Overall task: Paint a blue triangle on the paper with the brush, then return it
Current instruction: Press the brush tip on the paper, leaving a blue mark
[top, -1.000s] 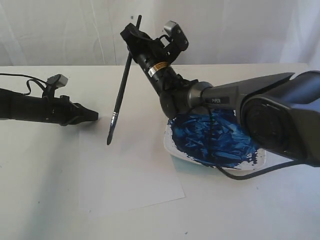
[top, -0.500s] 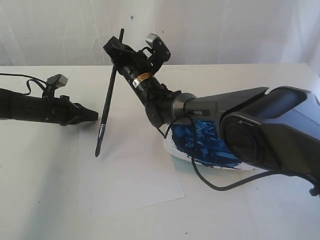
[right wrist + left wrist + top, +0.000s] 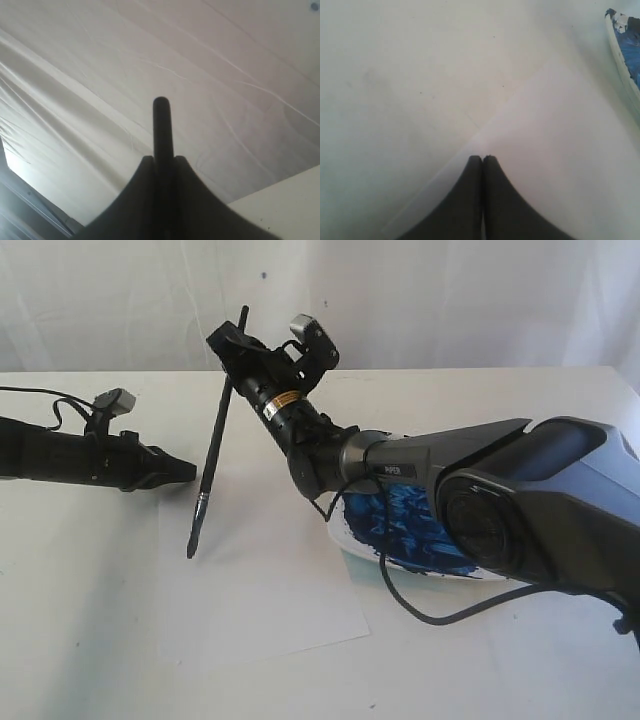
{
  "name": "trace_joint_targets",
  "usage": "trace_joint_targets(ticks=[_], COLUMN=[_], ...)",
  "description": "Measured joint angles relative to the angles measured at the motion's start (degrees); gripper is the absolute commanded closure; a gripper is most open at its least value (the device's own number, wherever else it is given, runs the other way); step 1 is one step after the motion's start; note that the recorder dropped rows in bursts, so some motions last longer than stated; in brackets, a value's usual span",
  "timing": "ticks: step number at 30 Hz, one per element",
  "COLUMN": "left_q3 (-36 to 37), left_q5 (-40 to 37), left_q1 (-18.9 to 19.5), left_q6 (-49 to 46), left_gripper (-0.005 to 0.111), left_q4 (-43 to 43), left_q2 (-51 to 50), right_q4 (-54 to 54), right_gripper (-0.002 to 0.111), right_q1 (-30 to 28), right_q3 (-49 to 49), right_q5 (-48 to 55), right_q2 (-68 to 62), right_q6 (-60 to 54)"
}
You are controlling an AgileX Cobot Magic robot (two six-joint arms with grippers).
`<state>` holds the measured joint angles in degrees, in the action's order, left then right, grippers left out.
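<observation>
My right gripper point(image 3: 232, 345) is shut on the upper handle of the brush point(image 3: 213, 445), a long black paintbrush hanging steeply with its dark tip just above the left part of the paper point(image 3: 265, 590). The handle's top end point(image 3: 161, 120) sticks out past the shut fingers point(image 3: 145, 167) in the right wrist view. The paper is a white sheet lying flat on the table, and no blue triangle shows on it. My left gripper point(image 3: 190, 472) is shut and empty, low over the table left of the brush, its tips point(image 3: 482, 159) at the paper's corner.
A white dish point(image 3: 345, 540) smeared with blue paint sits right of the paper, partly under my right arm; its rim point(image 3: 620, 47) shows in the left wrist view. A black cable point(image 3: 440, 612) loops in front of the dish. A white cloth backdrop point(image 3: 450, 300) hangs behind the table.
My right arm has swung left, away from the dish, carrying the brush. The tip has moved left and a little lower over the paper. The left arm has stayed still.
</observation>
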<state>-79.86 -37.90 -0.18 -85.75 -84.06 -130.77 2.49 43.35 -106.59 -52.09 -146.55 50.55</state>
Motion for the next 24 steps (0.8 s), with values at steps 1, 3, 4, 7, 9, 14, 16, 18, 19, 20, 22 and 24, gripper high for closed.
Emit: trace_joint_targets(ticks=[1,3,4,7,9,14,16,18,19,20,22,24], left_q3=[0.0,0.0,0.0,0.0,0.0,0.0,0.0,0.0,0.0,0.0,0.0,0.0], left_q5=[0.0,0.0,0.0,0.0,0.0,0.0,0.0,0.0,0.0,0.0,0.0,0.0], left_q1=[0.0,0.0,0.0,0.0,0.0,0.0,0.0,0.0,0.0,0.0,0.0,0.0], left_q6=[0.0,0.0,0.0,0.0,0.0,0.0,0.0,0.0,0.0,0.0,0.0,0.0], left_gripper=[0.107,0.107,0.107,0.107,0.107,0.107,0.107,0.107,0.107,0.107,0.107,0.107], left_q4=[0.0,0.0,0.0,0.0,0.0,0.0,0.0,0.0,0.0,0.0,0.0,0.0], left_q2=[0.0,0.0,0.0,0.0,0.0,0.0,0.0,0.0,0.0,0.0,0.0,0.0], right_q4=[0.0,0.0,0.0,0.0,0.0,0.0,0.12,0.24,0.24,0.24,0.24,0.48], right_gripper=[0.108,0.108,0.108,0.108,0.108,0.108,0.108,0.108,0.108,0.108,0.108,0.108], right_q1=[0.0,0.0,0.0,0.0,0.0,0.0,0.0,0.0,0.0,0.0,0.0,0.0], right_q3=[0.0,0.0,0.0,0.0,0.0,0.0,0.0,0.0,0.0,0.0,0.0,0.0], right_q5=[0.42,1.26,1.41,1.79,2.01,2.11,2.11,2.23,2.23,2.23,2.23,2.23], right_q2=[0.0,-0.04,-0.04,-0.04,-0.04,-0.04,-0.04,-0.04,-0.04,-0.04,-0.04,-0.04], right_q6=[-0.14,-0.63,-0.64,-1.9,-2.77,-5.24,-6.0,-6.24,-6.53,-7.1,-8.15,-8.75])
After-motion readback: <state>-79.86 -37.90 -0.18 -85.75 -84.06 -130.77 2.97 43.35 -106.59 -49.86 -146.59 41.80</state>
